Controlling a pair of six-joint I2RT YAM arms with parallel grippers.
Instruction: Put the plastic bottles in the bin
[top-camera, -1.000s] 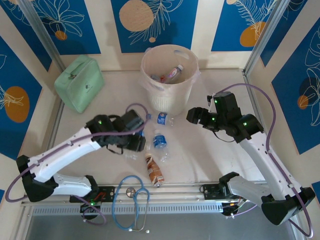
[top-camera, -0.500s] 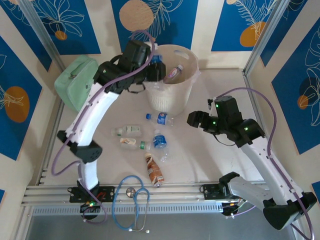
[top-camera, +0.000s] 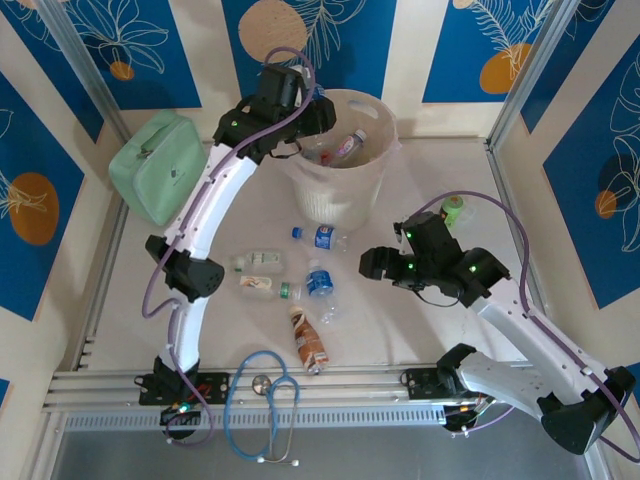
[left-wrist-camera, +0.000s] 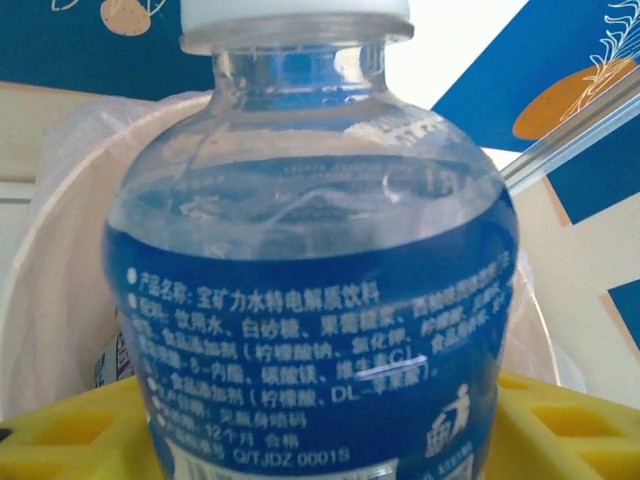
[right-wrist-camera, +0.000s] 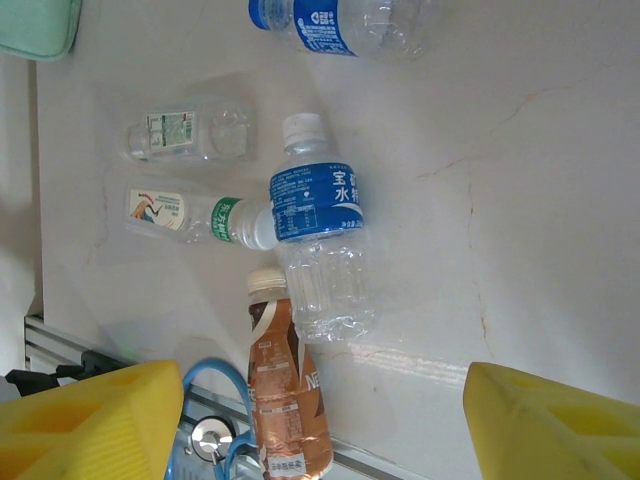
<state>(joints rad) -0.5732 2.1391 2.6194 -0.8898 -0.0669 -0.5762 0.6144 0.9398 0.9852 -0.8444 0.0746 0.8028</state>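
While left arm arches over bin, left end effector holds blue-label bottle; right end effector wide.

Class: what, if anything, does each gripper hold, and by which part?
The left gripper holds a blue-labelled bottle by its labelled upper body, over the bin. The right gripper is open, holding nothing.

I list: bin, cream-white, ribbed; pouch, mint-green; blue-labelled bottle, clear, white print, white cap; near bottle, red-brown label; stethoscope, blue tubing; walls, blue, orange discs.
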